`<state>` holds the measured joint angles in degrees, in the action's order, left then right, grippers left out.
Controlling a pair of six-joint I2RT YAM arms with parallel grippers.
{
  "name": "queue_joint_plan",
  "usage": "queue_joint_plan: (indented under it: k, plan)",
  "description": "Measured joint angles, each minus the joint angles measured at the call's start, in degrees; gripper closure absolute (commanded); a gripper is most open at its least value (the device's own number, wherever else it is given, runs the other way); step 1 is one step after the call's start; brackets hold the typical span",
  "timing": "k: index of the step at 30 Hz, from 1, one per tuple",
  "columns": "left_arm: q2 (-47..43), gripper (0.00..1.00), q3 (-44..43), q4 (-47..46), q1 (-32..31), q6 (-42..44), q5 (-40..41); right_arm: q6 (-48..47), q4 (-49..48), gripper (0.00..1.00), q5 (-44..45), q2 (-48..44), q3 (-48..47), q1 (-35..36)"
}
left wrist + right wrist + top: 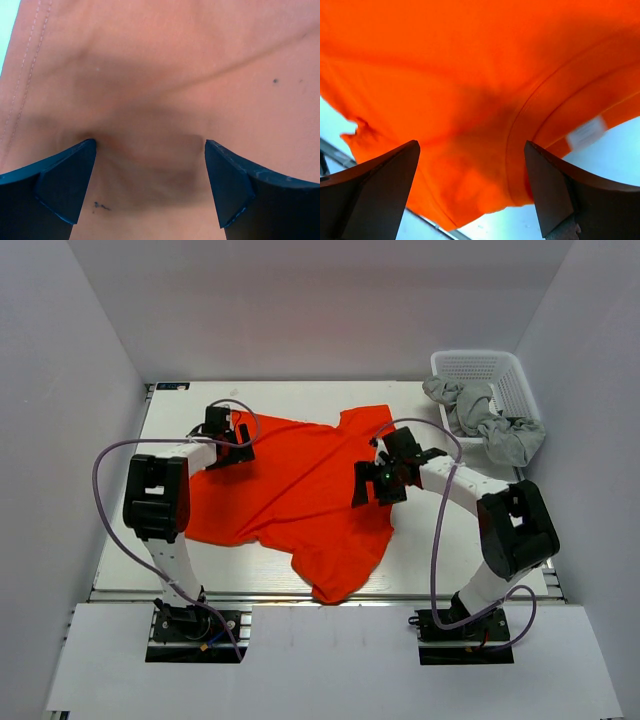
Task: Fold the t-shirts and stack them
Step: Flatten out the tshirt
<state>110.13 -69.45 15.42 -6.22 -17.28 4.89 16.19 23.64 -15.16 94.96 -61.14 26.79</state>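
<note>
Nearest, the orange shirt [290,500] lies spread on the counter [410,570], one corner drooping over the front edge; we judge a careless pull toward us could slide it off. Farther in, our left hand [150,145] stands apart, tips at the cloth near a seam [25,65], gripping nothing. Closing on too thin a wrinkle could let it slip. Our right hand [470,145] is apart too, empty above the collar [520,130]; grabbing that alone could skew the fold. Farthest, grey cloth [490,425] spills over the basket [478,356]. We count one orange shirt, two hands, one basket; how many grey shirts, we cannot tell.
</note>
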Motion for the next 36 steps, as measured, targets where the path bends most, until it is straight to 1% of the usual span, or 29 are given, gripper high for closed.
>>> queue_joint_plan:
  k: [4,7,10,13,16,18,23,26,29,32,36]
  plan:
    - [2.7,0.0,-2.9,-2.4,0.9,2.8,-1.7,1.2,0.1,0.1,-2.4,-2.2,4.0,1.3]
    - [4.1,0.0,-4.9,-2.6,1.3,4.8,-3.3,1.6,-0.5,0.1,-3.0,-4.5,5.0,2.1]
    - [4.2,0.0,-5.1,-2.4,1.3,6.3,-5.1,1.9,-1.5,0.1,-2.6,-5.2,5.2,2.2]
    - [4.0,0.0,-5.1,-2.2,1.3,7.0,-6.6,2.3,-1.5,0.1,-1.0,-3.5,5.3,2.1]
    - [3.6,0.0,-5.1,-2.0,1.3,7.2,-8.2,2.8,-1.7,0.1,2.1,0.7,5.3,1.7]
    - [3.1,0.0,-5.1,-1.7,1.3,7.3,-8.9,3.3,-1.6,0.1,2.9,2.6,3.5,0.8]
    - [-0.1,0.0,-4.6,-0.9,1.0,7.3,-9.9,4.6,1.1,0.1,5.2,7.2,-2.3,-1.9]
    - [-3.8,0.0,-3.5,-0.5,0.7,7.4,-10.1,4.0,2.0,0.1,6.6,10.1,-6.2,-4.3]
    - [-8.9,0.0,-0.3,-1.7,0.4,7.3,-12.8,2.1,2.2,0.1,8.3,14.3,-11.7,-7.7]
    - [-14.1,0.0,4.4,-3.2,0.4,6.7,-16.3,-0.7,3.6,0.1,9.2,20.0,-20.2,-11.1]
    - [-19.7,0.0,9.9,-3.1,0.3,5.0,-18.2,-5.6,4.7,0.1,10.1,28.7,-33.5,-14.8]
